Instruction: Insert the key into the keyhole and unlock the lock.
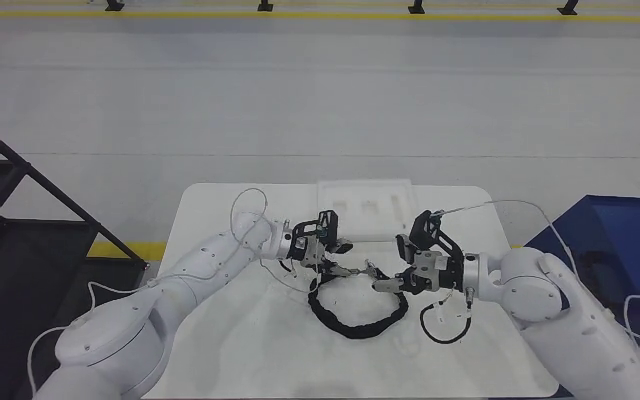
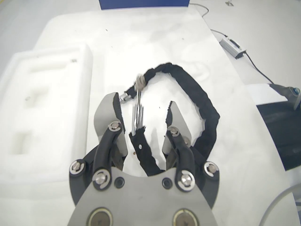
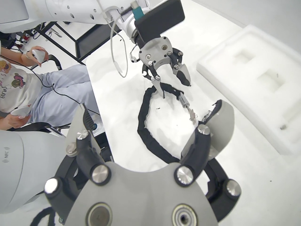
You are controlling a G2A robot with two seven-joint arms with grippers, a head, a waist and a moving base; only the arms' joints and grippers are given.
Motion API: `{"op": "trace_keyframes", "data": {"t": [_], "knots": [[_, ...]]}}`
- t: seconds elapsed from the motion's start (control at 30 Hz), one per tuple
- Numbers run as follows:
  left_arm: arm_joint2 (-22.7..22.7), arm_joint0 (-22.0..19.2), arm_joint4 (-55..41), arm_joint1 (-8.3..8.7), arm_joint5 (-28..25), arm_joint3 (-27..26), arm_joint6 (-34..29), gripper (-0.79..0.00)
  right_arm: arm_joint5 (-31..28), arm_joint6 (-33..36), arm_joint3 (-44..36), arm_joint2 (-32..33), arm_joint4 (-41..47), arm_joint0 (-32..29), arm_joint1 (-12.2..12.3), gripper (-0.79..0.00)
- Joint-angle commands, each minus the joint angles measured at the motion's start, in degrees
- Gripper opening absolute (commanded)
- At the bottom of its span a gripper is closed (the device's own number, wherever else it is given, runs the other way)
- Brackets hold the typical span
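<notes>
Top view: white table (image 1: 230, 330), foam tray (image 1: 365, 205) at far middle. The black sleeved chain lock (image 1: 360, 325) lies as a loop on the near side of both grippers, and its ends come up into the gap between them. Left gripper (image 1: 328, 262) is left of that gap, right gripper (image 1: 385, 283) right of it, the two close together. Small silver key (image 1: 357, 269) sits between them, too small here to tell contact

Left wrist view: left gripper (image 2: 143, 99) jaws apart, nothing clamped. The frayed sleeve end of the chain lock (image 2: 202, 95) runs up between the fingers. Bare metal sticks out of it and ends at the key (image 2: 140, 82), just past the fingertips. A short black stub (image 2: 125, 97) with a silver tip lies just beside one finger. Foam tray (image 2: 47, 95) is on the far side

Right wrist view: right gripper (image 3: 150, 105) jaws wide apart, holding nothing. The key (image 3: 192, 116) lies just inside the finger on the tray side, a little beyond the fingertips, not between the pads. Left gripper (image 3: 175, 88) is beyond it, also apart, one finger well above the sleeve. Foam tray (image 3: 254, 90) is far of both

The long axis of bare metal plus key runs left-right, from the left gripper toward the right one. The key end is nearer the right gripper, the sleeve end nearer the left. Keyhole can't be made out. Probably both grippers draw back next and leave the lock and key on the table
</notes>
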Motion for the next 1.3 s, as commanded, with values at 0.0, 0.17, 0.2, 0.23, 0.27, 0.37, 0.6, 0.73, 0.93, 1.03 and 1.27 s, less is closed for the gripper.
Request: {"op": "trace_keyframes", "data": {"t": [0.0, 0.17, 0.2, 0.23, 0.27, 0.37, 0.6, 0.73, 0.93, 1.03, 1.27], "knots": [[-1.06, -0.86, 1.14, 0.51, -0.77, -0.28, 3.37, 0.000, -2.57, -2.25, 2.68, -1.18, -2.28, 1.43, -0.46, 0.000], [-2.56, -3.52, 4.43, 3.13, -0.77, -2.83, 11.62, 0.000, -10.23, -7.74, 8.10, -3.78, -5.73, 6.98, -1.90, 0.000], [-2.64, -4.27, 5.21, 3.88, -0.77, -2.95, 12.90, 0.000, -11.92, -8.72, 9.00, -4.26, -6.57, 8.43, -2.22, 0.000], [-2.51, -5.03, 5.96, 4.60, -0.77, -3.36, 14.04, 0.000, -13.68, -9.64, 10.09, -4.80, -7.26, 9.91, -2.55, 0.000], [-2.44, -5.79, 6.02, 5.32, -0.77, -3.71, 14.18, 0.000, -15.16, -10.32, 11.33, -5.40, -7.58, 11.43, -2.90, 0.000], [-1.81, -8.06, 4.74, 7.39, -0.77, -5.20, 14.18, 0.000, -18.59, -11.73, 15.26, -7.14, -8.83, 16.50, -3.99, 0.000], [3.39, -13.87, -3.12, 11.14, -0.77, -7.37, 14.18, 0.000, -23.52, -14.61, 22.58, -9.94, -10.13, 26.81, -6.27, 0.000], [4.85, -16.27, -6.55, 12.75, -0.77, -9.06, 14.18, 0.000, -24.81, -14.89, 25.27, -10.76, -10.14, 30.88, -7.05, 0.000], [4.85, -18.25, -9.20, 15.60, -0.77, -10.95, 14.18, 0.000, -24.81, -14.23, 26.30, -11.22, -9.48, 34.63, -7.35, 0.000], [4.85, -18.62, -10.14, 16.67, -0.77, -11.86, 14.06, 0.000, -24.81, -14.81, 27.48, -11.54, -9.30, 35.66, -7.52, 0.000], [4.85, -18.62, -10.15, 16.67, -0.77, -11.86, 14.06, -0.001, -24.81, -14.81, 27.48, -11.54, -9.30, 35.66, -7.52, 0.000]]}}
